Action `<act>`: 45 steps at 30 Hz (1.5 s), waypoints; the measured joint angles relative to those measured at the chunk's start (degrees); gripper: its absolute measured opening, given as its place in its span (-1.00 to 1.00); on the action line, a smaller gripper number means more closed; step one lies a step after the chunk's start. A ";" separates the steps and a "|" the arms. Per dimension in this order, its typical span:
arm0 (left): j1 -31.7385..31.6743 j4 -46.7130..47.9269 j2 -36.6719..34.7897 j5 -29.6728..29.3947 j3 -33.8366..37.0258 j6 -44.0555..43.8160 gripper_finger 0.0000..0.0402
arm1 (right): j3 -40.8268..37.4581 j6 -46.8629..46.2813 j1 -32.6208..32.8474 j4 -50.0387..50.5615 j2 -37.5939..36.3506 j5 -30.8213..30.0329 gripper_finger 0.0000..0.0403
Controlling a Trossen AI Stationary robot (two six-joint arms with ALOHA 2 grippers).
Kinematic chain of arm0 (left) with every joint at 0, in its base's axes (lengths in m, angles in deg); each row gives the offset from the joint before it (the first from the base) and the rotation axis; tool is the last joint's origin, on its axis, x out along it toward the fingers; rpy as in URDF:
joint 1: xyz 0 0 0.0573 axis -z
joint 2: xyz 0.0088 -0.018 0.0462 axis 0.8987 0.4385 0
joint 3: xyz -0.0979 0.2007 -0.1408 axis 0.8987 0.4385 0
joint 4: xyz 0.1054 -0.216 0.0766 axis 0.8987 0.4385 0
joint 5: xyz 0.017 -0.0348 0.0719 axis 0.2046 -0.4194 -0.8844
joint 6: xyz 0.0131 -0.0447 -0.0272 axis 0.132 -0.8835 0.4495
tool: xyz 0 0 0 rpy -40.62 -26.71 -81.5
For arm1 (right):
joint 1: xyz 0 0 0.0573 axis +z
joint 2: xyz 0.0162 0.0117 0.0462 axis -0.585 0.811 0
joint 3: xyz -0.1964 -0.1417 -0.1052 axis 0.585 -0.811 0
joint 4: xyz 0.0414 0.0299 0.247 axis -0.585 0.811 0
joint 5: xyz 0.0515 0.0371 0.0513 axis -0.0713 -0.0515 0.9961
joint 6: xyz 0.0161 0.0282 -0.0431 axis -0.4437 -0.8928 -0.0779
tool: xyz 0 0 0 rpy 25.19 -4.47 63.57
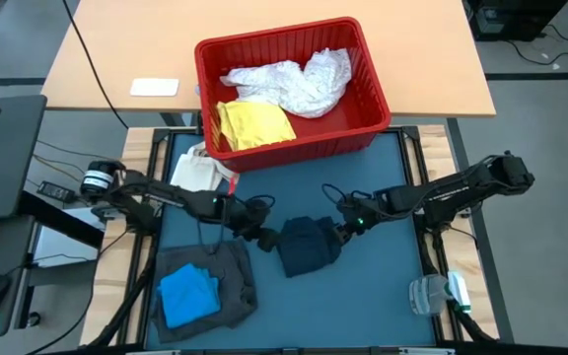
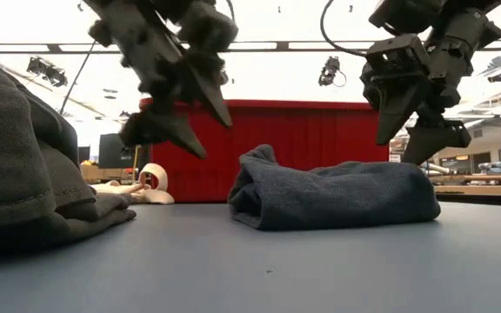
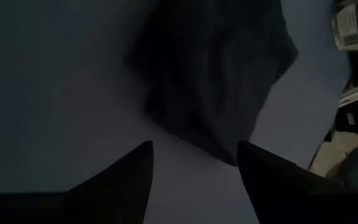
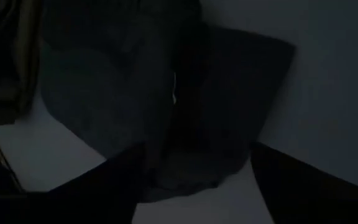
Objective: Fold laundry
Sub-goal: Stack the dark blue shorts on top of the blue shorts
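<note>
Low view: navy garment [image 2: 337, 196] looks soft, floppy; we'd pinch edge corners. Left gripper [image 2: 190, 117], right gripper [image 2: 414, 130] both spread, holding nothing.

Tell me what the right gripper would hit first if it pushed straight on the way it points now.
Most likely the navy garment. The right gripper is open and above the mat, its wrist view filled by that folded bundle just ahead. Depth is unclear, so it might touch the mat at the bundle's edge instead.

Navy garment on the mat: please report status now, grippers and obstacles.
Left gripper open, above mat beside navy garment. Right gripper open, over its other end. Garment folded, lying free. Nothing between them.
</note>
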 joint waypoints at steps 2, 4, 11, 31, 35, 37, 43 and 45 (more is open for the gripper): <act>3.13 -1.63 -0.10 -5.08 -0.16 -3.71 0.17 | 0.00 1.53 -1.06 0.60 0.16 1.12 0.63; 5.89 -0.91 0.42 -9.16 0.06 -6.91 0.18 | 0.00 1.98 -2.46 0.18 0.88 2.45 0.80; 6.84 -10.65 6.15 -15.34 -0.15 -12.06 0.42 | 0.00 3.90 -5.59 -7.61 7.23 11.11 0.91; 0.55 -30.47 22.07 -10.58 -0.83 -6.34 0.04 | 0.17 -3.51 -3.43 -35.51 25.62 13.75 0.09; 0.47 -30.97 21.33 -9.01 -0.66 -1.96 -0.72 | -0.04 -0.95 -3.49 -34.50 24.02 12.99 -0.69; -0.19 -30.89 20.23 -7.65 -0.51 -0.35 -0.88 | -0.11 0.45 -3.62 -35.86 22.69 13.07 -0.88; -2.85 -23.95 12.29 -4.06 -0.35 2.15 -0.86 | -0.15 -2.94 -3.59 -42.88 18.89 12.92 -0.86; -3.15 -19.91 7.93 -2.92 -0.37 2.91 -0.88 | -0.13 -4.48 -3.30 -46.14 17.81 12.92 -0.89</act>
